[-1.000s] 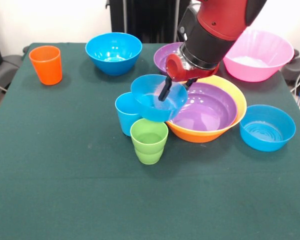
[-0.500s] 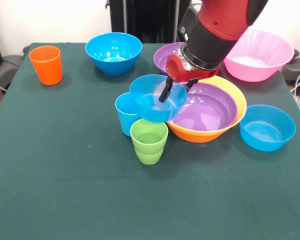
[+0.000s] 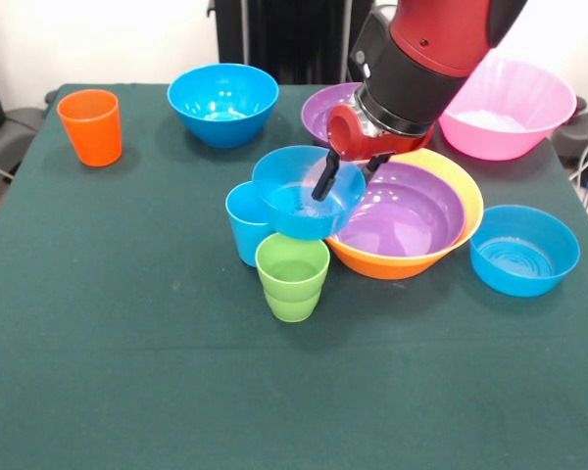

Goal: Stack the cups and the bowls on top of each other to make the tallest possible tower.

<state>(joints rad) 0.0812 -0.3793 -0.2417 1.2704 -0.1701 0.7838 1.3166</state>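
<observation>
Blue bowl (image 3: 299,196) held nearly still w/ my gripper (image 3: 345,174), fingers pinching its rim; mouth faces up, slightly tilted.

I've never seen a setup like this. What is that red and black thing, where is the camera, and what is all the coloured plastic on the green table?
The red and black thing is a robot arm; its gripper is the pincer at its end. The camera looks across the green table at it. The gripper pinches the rim of a small blue bowl, held above the light blue cup. Beside it a purple bowl sits inside the orange-yellow bowl. Also there: a green cup, an orange cup, two more blue bowls, a pink bowl, and a second purple bowl behind the arm.
</observation>
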